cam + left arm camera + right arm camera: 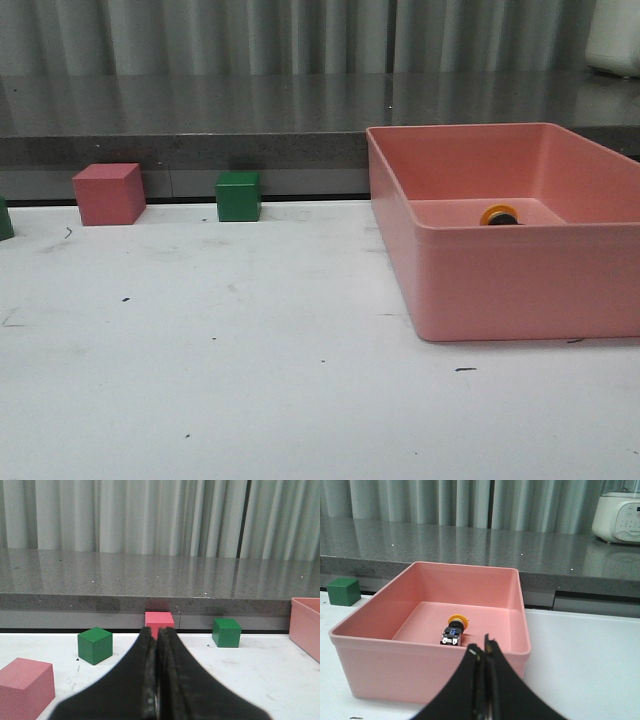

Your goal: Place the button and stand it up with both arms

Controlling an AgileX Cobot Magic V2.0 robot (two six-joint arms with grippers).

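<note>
While sideways, button [454,629] inside bin [380,660].

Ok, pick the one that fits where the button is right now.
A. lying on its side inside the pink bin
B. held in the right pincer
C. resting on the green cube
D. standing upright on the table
A: the button lies on its side on the floor of the pink bin, clear of the shut right pincer.
</note>
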